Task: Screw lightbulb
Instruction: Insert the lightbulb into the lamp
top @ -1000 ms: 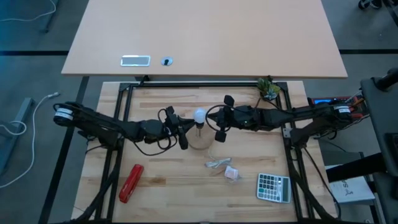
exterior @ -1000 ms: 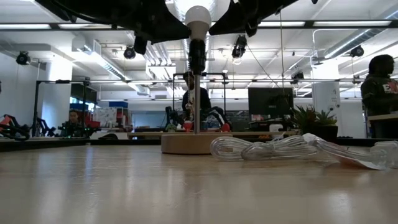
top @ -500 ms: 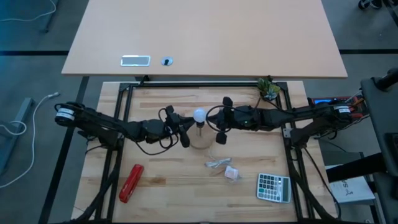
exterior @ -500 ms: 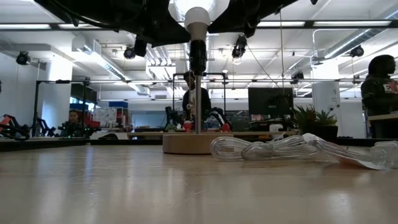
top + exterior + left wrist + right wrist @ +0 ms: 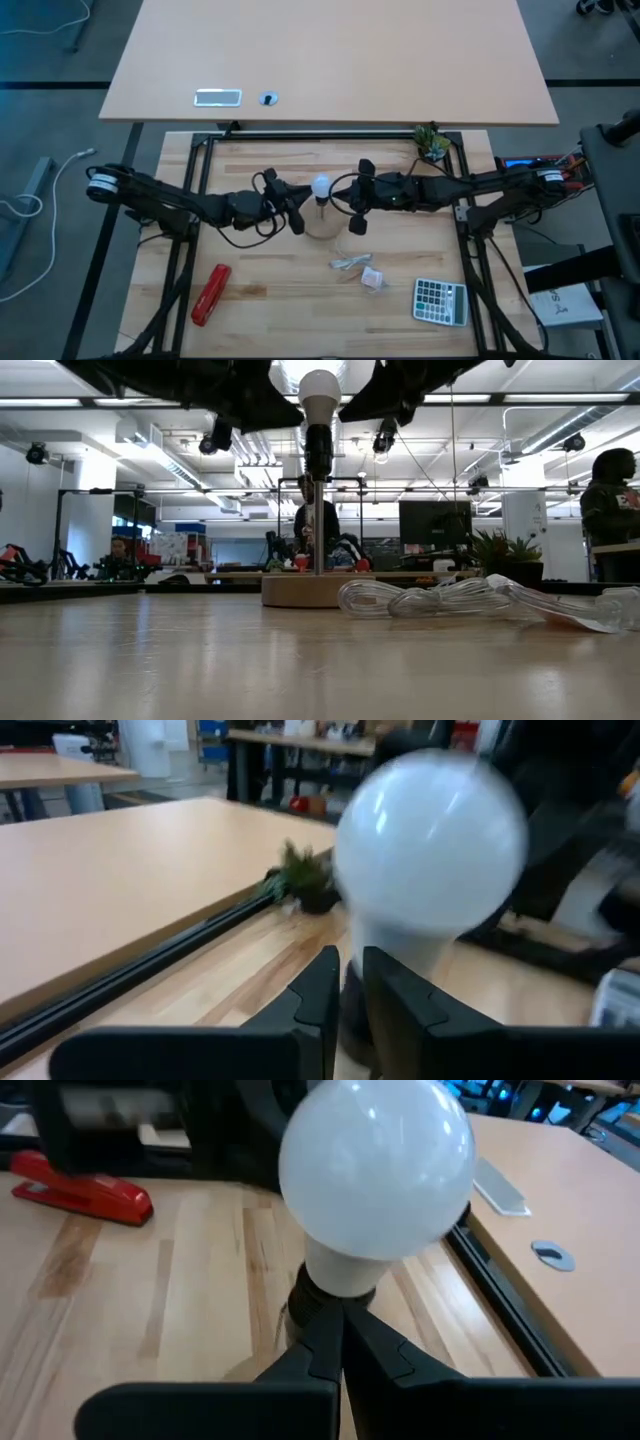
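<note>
The white frosted lightbulb (image 5: pixel 321 185) stands upright in a dark socket (image 5: pixel 317 445). The socket tops a thin metal stem on the round wooden disc (image 5: pixel 322 228), which rests flat on the table. My left gripper (image 5: pixel 305 203) is at the bulb's left. It is slightly open, and its tips (image 5: pixel 351 970) are just below the bulb (image 5: pixel 430 840). My right gripper (image 5: pixel 340 196) is at the bulb's right. It is shut, and its tips (image 5: pixel 340 1325) are under the bulb (image 5: pixel 375 1170). My left gripper's slightly open fingertips (image 5: pixel 325 982) stand level against the dark socket under the bulb's neck (image 5: pixel 395 955), coming from the table's left. I cannot tell whether they touch it. My right gripper's shut fingertips (image 5: pixel 325 1342) meet the dark socket (image 5: pixel 310 1302) just under the bulb's neck, level, from the table's right.
A bundled clear cable (image 5: pixel 350 263) and a small pinkish packet (image 5: pixel 373 279) lie near the disc's front right. A calculator (image 5: pixel 440 300) is at the near right and a red stapler (image 5: pixel 211 294) at the near left. A small plant (image 5: pixel 431 142) is at the far right.
</note>
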`<state>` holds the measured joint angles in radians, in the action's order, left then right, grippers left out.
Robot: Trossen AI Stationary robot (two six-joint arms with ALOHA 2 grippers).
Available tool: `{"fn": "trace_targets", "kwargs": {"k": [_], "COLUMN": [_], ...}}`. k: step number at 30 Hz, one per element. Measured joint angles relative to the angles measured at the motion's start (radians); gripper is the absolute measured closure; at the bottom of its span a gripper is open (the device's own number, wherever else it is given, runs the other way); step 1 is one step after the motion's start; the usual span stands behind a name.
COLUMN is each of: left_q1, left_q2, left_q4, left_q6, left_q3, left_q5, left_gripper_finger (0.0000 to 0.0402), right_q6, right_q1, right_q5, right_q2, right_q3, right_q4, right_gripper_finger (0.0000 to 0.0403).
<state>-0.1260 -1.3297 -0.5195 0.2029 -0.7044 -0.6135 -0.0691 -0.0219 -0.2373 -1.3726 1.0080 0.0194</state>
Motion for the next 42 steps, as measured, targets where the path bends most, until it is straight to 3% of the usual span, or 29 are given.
{"fn": "trace_targets", "kwargs": {"k": [12,42], "left_q1": [-0.034,-0.001], "left_q2": [0.014,0.0], "left_q4": [0.015,-0.011], "left_q6": [0.027,0.012], "left_q3": [0.0,0.0], "left_q5": [0.065,-0.007], "left_gripper_finger": [0.0361,0.0361], "right_q6": [-0.03,-0.014], "right_q1": [0.013,-0.007], "right_q5": [-0.082,0.01], "right_q2": [0.004,-0.003], "right_q3": [0.0,0.0], "right_q4": [-0.008,-0.062], "right_gripper_finger": [0.0403,0.0403]}}
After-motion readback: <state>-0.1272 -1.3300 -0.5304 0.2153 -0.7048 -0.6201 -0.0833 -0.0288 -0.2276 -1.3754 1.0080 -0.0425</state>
